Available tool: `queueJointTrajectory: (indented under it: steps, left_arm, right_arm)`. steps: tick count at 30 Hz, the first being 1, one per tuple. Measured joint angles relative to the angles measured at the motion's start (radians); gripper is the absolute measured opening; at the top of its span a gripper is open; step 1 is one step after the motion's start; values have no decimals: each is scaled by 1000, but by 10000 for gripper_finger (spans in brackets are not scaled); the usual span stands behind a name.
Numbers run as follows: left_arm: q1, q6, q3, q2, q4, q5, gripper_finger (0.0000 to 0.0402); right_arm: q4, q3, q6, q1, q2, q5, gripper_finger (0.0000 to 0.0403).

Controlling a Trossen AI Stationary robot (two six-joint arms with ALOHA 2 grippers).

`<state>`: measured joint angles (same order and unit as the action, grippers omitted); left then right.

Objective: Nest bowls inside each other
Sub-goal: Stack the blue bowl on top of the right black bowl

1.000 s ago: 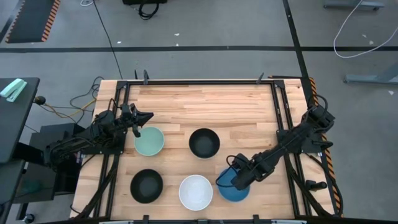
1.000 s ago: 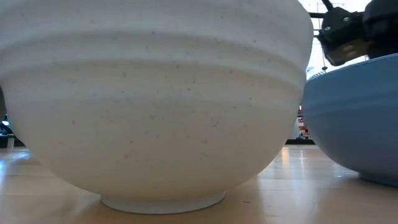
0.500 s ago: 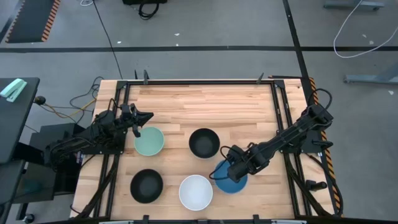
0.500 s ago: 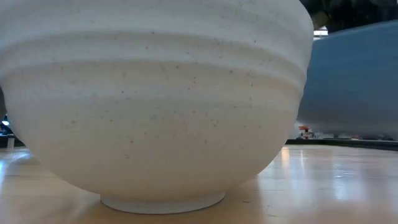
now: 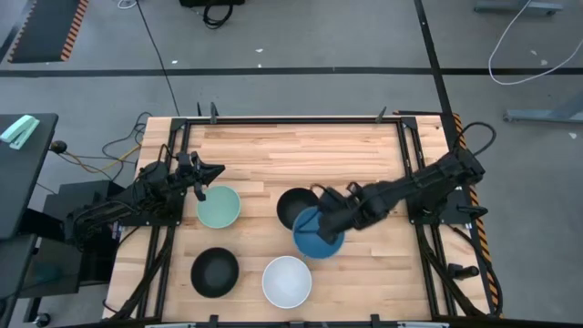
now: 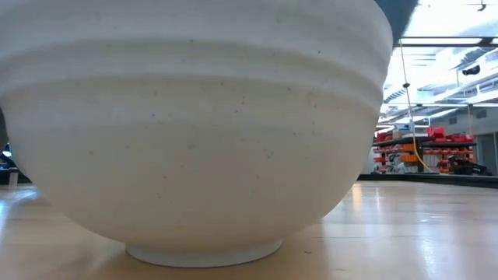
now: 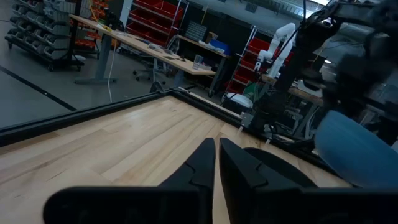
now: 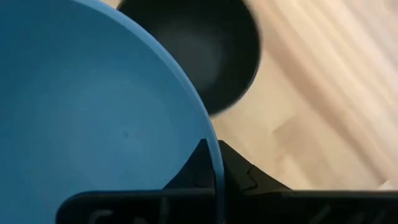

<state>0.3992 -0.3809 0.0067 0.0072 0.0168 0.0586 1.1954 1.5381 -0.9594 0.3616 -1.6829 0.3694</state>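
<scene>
Right gripper pinches the blue bowl by its rim at frame centre, overlapping the black bowl. Best centre it fully before lowering. Left gripper, fingers together, waits by the mint bowl.

Table: pale wood planks, smooth w/ slight sheen, dark metal frame round the edge. White bowl, filling the low view: matt, finely speckled, faintly ridged, ceramic-looking. Blue bowl: smooth, satin inside. Black bowl, upper centre of right wrist view: smooth, dull gloss.
</scene>
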Motion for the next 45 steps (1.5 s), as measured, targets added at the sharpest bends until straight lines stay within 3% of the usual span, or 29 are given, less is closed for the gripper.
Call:
queueJointTrajectory:
  steps: [8,14,17,26,45]
  left_arm:
    - [0,2,0,0,0,0,33]
    - [0,2,0,0,0,0,24]
    - [0,2,0,0,0,0,24]
    - [0,11,0,0,0,0,36]
    - [0,10,0,34,1,0,32]
  right_arm:
    - [-58,12,171,-198,0,-13,2]
    - [-265,12,303,-345,0,-139,2]
    - [-286,12,313,-387,0,-187,2]
    - [-255,11,274,-389,-10,-270,2]
    - [-213,9,301,-425,-188,-346,3]
